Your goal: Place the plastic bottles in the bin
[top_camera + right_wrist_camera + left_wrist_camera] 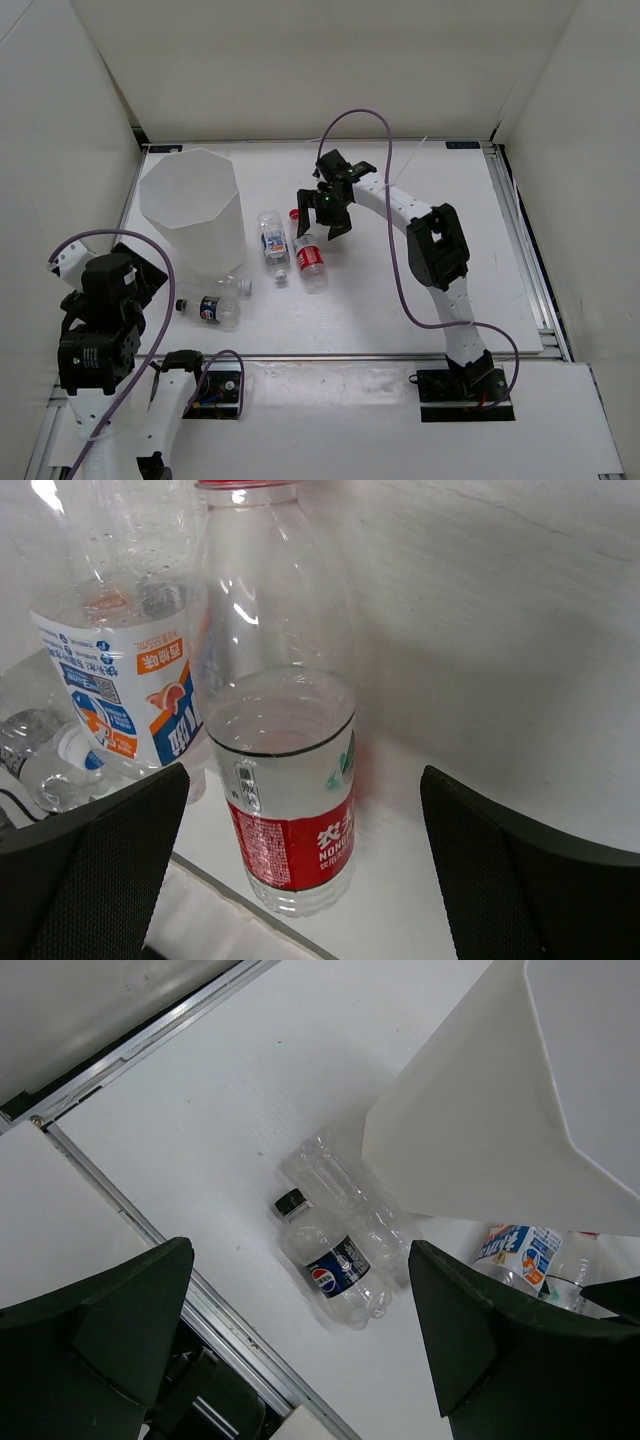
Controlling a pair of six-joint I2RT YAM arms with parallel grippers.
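The tall white bin (190, 208) stands at the left of the table. The blue-white label bottle (273, 244) and the red-cap bottle (311, 256) lie side by side right of it. The dark-blue label bottle with black cap (209, 310) and the plain bottle (233, 287) lie by the bin's near side. My right gripper (324, 222) is open and empty, just above the red-cap bottle (288, 790), which lies between its fingers. My left gripper (300, 1355) is open and empty, high above the dark-blue label bottle (333, 1270) and the plain bottle (345, 1185).
The bin's wall (480, 1130) fills the upper right of the left wrist view. A metal rail (200, 1290) runs along the table's near edge below the left gripper. The blue-white label bottle (110, 670) lies close to the red-cap bottle's left side.
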